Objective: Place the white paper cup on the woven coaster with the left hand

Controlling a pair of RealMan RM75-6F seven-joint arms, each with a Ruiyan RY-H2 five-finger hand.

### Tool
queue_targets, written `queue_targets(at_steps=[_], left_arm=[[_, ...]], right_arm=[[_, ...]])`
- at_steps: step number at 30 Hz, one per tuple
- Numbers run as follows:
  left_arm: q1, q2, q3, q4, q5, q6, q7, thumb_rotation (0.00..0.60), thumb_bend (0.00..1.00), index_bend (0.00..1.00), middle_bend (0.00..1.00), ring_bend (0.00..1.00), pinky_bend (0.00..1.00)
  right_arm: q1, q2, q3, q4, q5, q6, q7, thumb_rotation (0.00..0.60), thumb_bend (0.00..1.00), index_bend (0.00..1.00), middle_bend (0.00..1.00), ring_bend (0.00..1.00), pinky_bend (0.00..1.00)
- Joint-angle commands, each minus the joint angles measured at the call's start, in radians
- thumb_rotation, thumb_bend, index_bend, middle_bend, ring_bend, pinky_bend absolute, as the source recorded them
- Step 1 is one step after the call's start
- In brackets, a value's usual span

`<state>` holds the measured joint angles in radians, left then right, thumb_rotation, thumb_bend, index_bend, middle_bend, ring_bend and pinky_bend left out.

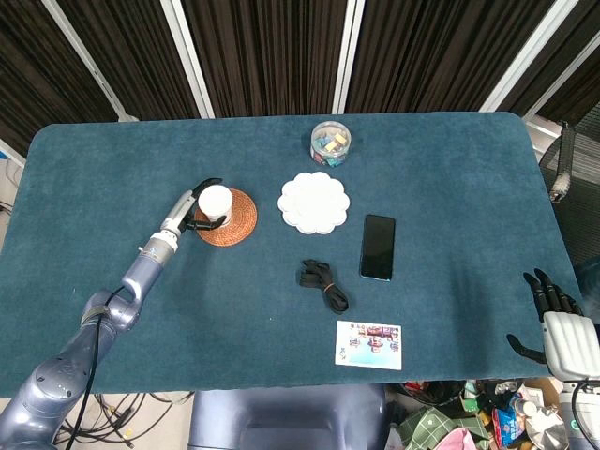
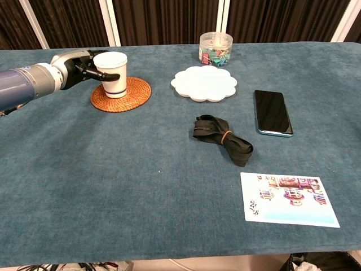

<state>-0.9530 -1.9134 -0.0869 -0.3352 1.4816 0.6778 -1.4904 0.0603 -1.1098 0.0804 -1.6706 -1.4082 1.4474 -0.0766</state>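
The left arm reaches in from the near left corner of the table [image 1: 112,150], stretched out long and low across the blue cloth, its grey forearm angling toward the middle. At its end the left hand [image 2: 76,66] is turned sideways, with the dark fingers [image 2: 90,71] wrapped around the side of the paper cup [image 2: 111,73], so the cup is in its grasp. The cup is upright, white with a thin blue band near its base, and it sits over the left part of the woven coaster [image 2: 131,96]; the chest view shows its base down at the coaster's surface, though whether it bears fully on it cannot be told. The head view shows the same: the cup [image 1: 215,201] covers the left half of the coaster [image 1: 240,217], with the hand [image 1: 190,210] just to its left. The right hand [image 1: 561,328] hangs off the near right edge of the table, well away from everything, palm plate showing and dark fingers spread apart, holding nothing. Also on the table are a white scalloped plate [image 2: 204,83], a clear tub of clips [image 2: 215,47], a phone [image 2: 272,112], a black strap [image 2: 222,138] and a printed card [image 2: 289,199].
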Motion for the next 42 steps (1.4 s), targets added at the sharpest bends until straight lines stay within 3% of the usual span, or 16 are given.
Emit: queue_targets(at_steps=[1, 10, 13, 18, 22, 27, 36, 42], left_arm=[[0.001, 0.012, 0.022, -0.016, 0.019, -0.01, 0.003, 0.6, 0.11, 0.01, 0.07, 0.0, 0.0], [0.004, 0.07, 0.061, -0.06, 0.051, -0.008, 0.016, 0.6, 0.07, 0.0, 0.0, 0.0, 0.0], [0.022, 0.114, 0.065, -0.105, 0.056, 0.035, 0.021, 0.6, 0.06, 0.0, 0.0, 0.0, 0.0], [0.073, 0.217, 0.063, -0.194, 0.047, 0.119, 0.14, 0.6, 0.07, 0.0, 0.0, 0.0, 0.0], [0.123, 0.336, 0.076, -0.329, 0.045, 0.17, 0.329, 0.6, 0.07, 0.0, 0.0, 0.0, 0.0], [0.205, 0.536, 0.055, -0.62, -0.014, 0.253, 0.628, 0.6, 0.06, 0.0, 0.0, 0.0, 0.0], [0.462, 0.816, 0.037, -1.145, -0.177, 0.596, 1.267, 0.6, 0.07, 0.0, 0.0, 0.0, 0.0], [0.61, 0.89, 0.076, -1.306, -0.156, 0.782, 1.361, 0.6, 0.07, 0.0, 0.0, 0.0, 0.0]], right_arm=[[0.0, 0.0, 0.001, -0.001, 0.005, -0.002, -0.002, 0.6, 0.11, 0.06, 0.02, 0.11, 0.18], [-0.001, 0.0, 0.003, -0.005, 0.008, -0.001, -0.002, 0.6, 0.11, 0.06, 0.02, 0.11, 0.18], [-0.001, 0.001, 0.003, -0.005, 0.005, 0.002, 0.0, 0.6, 0.11, 0.06, 0.02, 0.11, 0.18], [-0.001, 0.0, 0.001, -0.005, 0.001, 0.002, -0.001, 0.6, 0.11, 0.06, 0.02, 0.11, 0.18], [-0.002, -0.003, 0.0, -0.006, -0.003, 0.007, -0.008, 0.6, 0.11, 0.06, 0.02, 0.11, 0.18], [-0.005, -0.006, 0.0, -0.006, -0.005, 0.015, -0.017, 0.6, 0.11, 0.06, 0.02, 0.11, 0.18], [-0.007, -0.015, 0.006, 0.003, -0.01, 0.032, -0.026, 0.6, 0.11, 0.06, 0.02, 0.11, 0.18], [-0.007, -0.021, 0.006, 0.014, -0.03, 0.047, -0.025, 0.6, 0.11, 0.06, 0.02, 0.11, 0.18]])
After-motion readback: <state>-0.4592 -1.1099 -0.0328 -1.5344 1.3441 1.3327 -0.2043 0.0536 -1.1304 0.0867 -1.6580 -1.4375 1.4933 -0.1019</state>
